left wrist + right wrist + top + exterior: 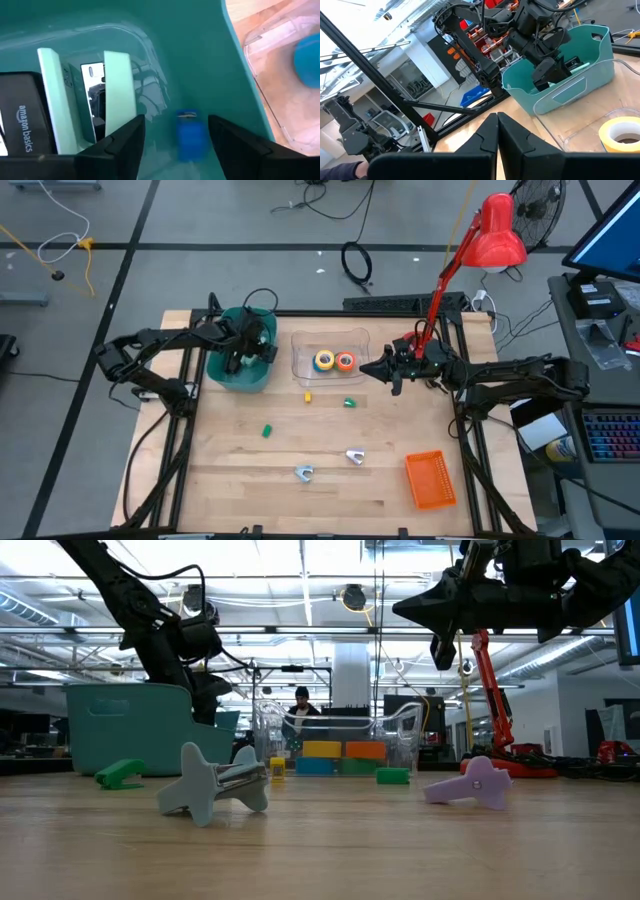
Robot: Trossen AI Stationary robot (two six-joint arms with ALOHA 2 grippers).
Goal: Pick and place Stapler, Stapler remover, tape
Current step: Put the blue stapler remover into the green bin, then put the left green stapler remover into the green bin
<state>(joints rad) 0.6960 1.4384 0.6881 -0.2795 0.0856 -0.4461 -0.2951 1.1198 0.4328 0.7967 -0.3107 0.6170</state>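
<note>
Dropping a stapler into the teal plastic bin [240, 365]

My left pincer [175, 131] hangs spread over the small blue stapler [190, 134] lying in the bin, upper left; next I close the pincer again at the bin.

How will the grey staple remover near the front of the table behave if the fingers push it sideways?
The grey staple remover rests on splayed wings, so it would probably pivot or skid rather than roll. It looks like small, thin plastic with metal claws, likely light, so it may slide easily on the smooth wooden table. Its hinged halves could squeeze together under pressure.
</note>
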